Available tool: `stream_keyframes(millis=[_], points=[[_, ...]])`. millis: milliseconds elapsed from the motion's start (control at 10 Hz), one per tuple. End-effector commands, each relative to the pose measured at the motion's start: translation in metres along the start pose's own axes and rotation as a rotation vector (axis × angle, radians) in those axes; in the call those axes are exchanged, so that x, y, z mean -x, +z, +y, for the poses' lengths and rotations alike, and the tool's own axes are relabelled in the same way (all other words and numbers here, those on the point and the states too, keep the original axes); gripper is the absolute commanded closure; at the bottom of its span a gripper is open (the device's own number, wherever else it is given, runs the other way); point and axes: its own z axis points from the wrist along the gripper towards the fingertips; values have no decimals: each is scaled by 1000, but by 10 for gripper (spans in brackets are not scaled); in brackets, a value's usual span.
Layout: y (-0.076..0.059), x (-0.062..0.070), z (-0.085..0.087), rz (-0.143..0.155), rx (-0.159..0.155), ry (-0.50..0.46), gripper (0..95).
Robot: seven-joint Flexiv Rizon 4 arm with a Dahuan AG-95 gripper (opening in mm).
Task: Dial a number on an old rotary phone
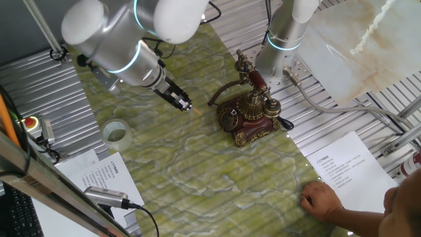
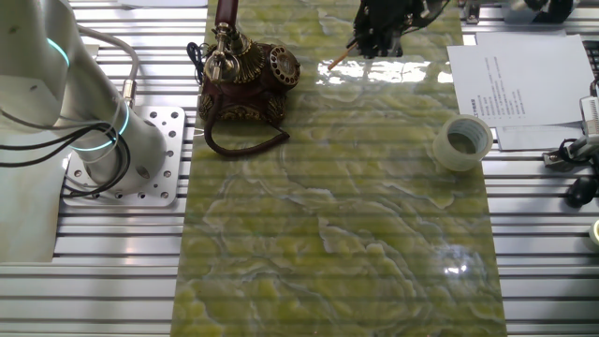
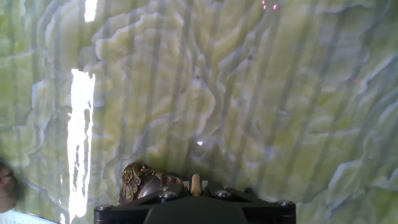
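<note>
Two fixed views show the hand (image 1: 179, 99) gripping a stick (image 1: 195, 110) near the phone (image 1: 250, 118).

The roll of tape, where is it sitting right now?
In one fixed view, the roll of tape stands on the green mat's left edge, below the gripper and above the printed sheets.

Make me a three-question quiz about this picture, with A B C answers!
1. Where is the clear roll of tape?
A. on the green marbled mat
B. on the phone
C. in the gripper

2. What colour is the body of the small ornate rotary phone?
A. blue
B. dark red-brown with gold trim
C. white

3. Where is the phone's handset?
A. lying on the mat
B. in the person's hand
C. resting on its cradle

Answers: 1 A, it sits on the mat. 2 B, red-brown and gold show. 3 C, it sits atop the phone.
</note>
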Motion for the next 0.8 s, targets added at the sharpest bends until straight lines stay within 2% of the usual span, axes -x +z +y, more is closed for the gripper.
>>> stream_keyframes(millis=[100, 400, 600, 800], points=[[-2, 2, 0, 44, 19, 38, 950], [4, -7, 12, 66, 40, 24, 950], [12, -19, 29, 66, 30, 52, 950], [16, -28, 36, 68, 26, 53, 950]])
